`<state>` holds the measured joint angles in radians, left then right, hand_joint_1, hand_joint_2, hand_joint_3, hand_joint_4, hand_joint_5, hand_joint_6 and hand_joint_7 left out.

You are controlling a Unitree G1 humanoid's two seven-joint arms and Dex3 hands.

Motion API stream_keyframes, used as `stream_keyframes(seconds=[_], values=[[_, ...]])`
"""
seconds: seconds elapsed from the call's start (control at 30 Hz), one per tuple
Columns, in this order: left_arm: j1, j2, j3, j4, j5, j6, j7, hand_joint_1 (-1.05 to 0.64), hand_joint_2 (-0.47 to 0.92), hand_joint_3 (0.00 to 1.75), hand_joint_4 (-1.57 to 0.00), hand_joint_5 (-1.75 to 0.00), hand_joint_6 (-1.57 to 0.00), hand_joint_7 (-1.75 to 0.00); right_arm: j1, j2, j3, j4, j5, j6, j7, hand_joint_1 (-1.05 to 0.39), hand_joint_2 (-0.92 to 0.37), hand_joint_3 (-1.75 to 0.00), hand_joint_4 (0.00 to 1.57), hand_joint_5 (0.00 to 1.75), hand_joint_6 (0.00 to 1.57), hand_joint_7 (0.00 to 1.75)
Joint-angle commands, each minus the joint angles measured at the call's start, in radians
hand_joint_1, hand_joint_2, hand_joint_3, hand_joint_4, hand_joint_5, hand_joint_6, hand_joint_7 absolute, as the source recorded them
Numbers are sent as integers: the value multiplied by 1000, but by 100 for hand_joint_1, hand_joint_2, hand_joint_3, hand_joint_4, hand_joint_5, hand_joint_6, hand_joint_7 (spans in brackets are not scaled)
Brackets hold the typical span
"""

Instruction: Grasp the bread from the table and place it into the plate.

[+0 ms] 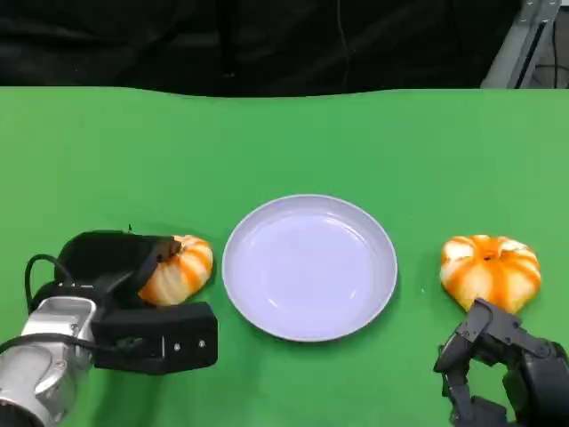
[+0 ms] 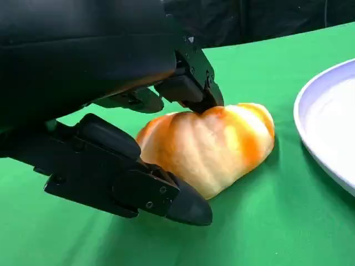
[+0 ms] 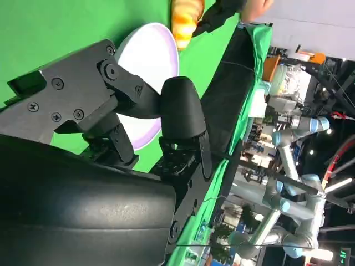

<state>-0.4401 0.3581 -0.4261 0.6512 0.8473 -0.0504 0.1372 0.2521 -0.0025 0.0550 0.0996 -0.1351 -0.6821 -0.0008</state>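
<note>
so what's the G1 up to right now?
Its left hand is moving into place, still open, around the pumpkin-shaped bread left of the white plate; the left wrist view shows fingers touching the bun's top and side while it sits on the green table. The plate holds nothing yet. A second bun lies to the plate's right, with the right hand just short of it, holding nothing.
</note>
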Motion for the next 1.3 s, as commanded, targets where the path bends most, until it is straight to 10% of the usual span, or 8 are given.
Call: stream_keyframes(seconds=[0.03, 0.87, 0.93, 1.1, 1.3], values=[[-20, 4, -10, 39, -16, 1, 21, -82, 92, 2, -41, -1, -55, 0, 6, -4, -3, -1, 13, -4, -6, -14, -60, -104, 81, 175, 71, 159], [-52, -49, -53, 229, -41, -69, 228, -83, 92, 1, -42, 0, -57, 0, 14, 0, -2, -17, 11, 13, -7, -13, -58, -108, 81, 175, 71, 160], [-45, -69, -57, 287, -44, -111, 333, -52, 82, 0, -62, -7, -68, -4, 12, -3, -3, -13, 12, 4, -6, -13, -58, -108, 81, 175, 71, 161], [-66, -80, -70, 356, -49, -148, 397, -44, 79, 0, -69, -7, -72, -3, 12, -3, -3, -13, 13, 2, -5, -12, -58, -109, 82, 175, 71, 161], [-69, -122, -14, 409, -137, -189, 452, -3, 84, 1, -78, -134, -118, -5, 14, -8, -2, -13, 32, 1, 7, -12, -58, -110, 82, 175, 70, 161]])
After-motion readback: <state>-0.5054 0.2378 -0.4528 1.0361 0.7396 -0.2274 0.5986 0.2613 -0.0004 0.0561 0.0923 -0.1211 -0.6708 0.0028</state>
